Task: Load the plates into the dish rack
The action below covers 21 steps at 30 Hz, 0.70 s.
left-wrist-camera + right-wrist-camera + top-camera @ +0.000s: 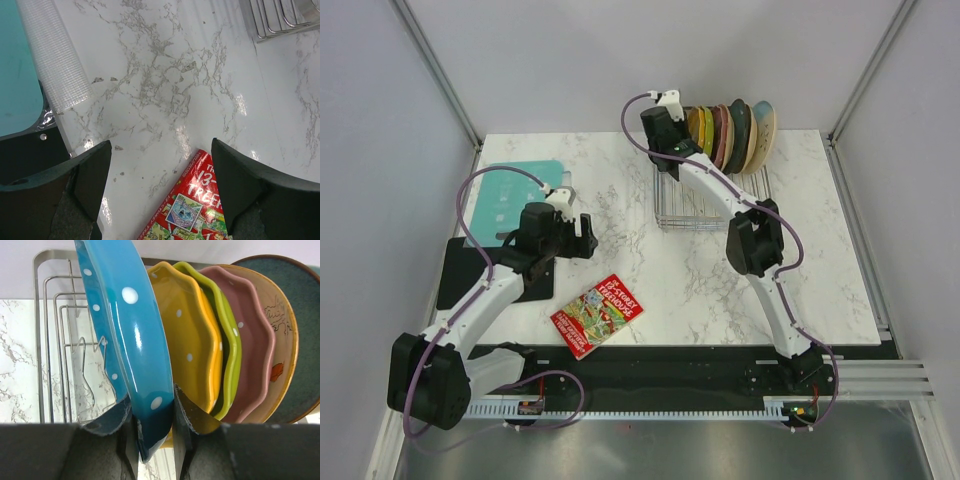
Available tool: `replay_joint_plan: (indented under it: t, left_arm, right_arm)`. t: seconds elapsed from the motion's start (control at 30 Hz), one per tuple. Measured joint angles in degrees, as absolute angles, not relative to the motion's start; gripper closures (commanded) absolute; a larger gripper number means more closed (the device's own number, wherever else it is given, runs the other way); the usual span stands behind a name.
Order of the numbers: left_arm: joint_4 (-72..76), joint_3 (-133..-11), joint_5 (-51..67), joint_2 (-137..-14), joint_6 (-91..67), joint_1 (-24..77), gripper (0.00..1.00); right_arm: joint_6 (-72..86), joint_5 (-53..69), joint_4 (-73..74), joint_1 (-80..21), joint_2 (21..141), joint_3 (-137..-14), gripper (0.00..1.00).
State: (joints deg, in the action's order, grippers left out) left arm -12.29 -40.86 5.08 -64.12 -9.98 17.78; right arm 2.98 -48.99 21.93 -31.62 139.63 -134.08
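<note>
My right gripper is shut on the rim of the blue dotted plate and holds it upright over the silver wire dish rack, next to the row. The orange plate, lime green plate and pink plate stand upright in the rack behind it. In the top view the right gripper is at the left end of the plate row at the rack. My left gripper is open and empty above the marble table, behind a red book.
A red picture book lies at the table's front middle. A teal board and a black mat lie at the left. A beige plate and a dark plate stand at the rack's far end.
</note>
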Motion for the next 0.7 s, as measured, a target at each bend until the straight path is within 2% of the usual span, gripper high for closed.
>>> replay_joint_plan:
  t: [0.13,0.47,0.5,0.57,0.6,0.7]
  left_arm:
    - [-12.29,-40.86,5.1,-64.12,-9.98,17.67,0.13]
    - [-11.92,-40.12,6.33,-63.18,-10.0,17.32,0.13]
    - [-11.92,-39.83,6.37,-62.85,-10.02,17.32,0.13]
    - [-11.88,-39.51,6.31,-62.3,-10.0,17.32,0.09]
    - [-11.84,-39.46,6.11,-62.13,-9.96,17.32,0.01]
    - [-11.03,-39.48,4.03,-61.58,-8.82,17.3,0.0]
  right_arm:
    - [3.18,-48.86,21.43,-31.64,139.81,-134.08,0.53]
    - [2.55,-51.44,18.35,-31.38,138.37,-133.73,0.4]
    - [2.28,-51.53,18.35,-31.38,137.47,-133.05,0.31]
    - [1.89,-51.4,18.41,-31.42,135.0,-131.46,0.18]
    - [1.93,-51.33,18.44,-31.46,133.8,-130.82,0.05]
    - [0.6,-50.0,18.44,-31.59,127.42,-127.15,0.02]
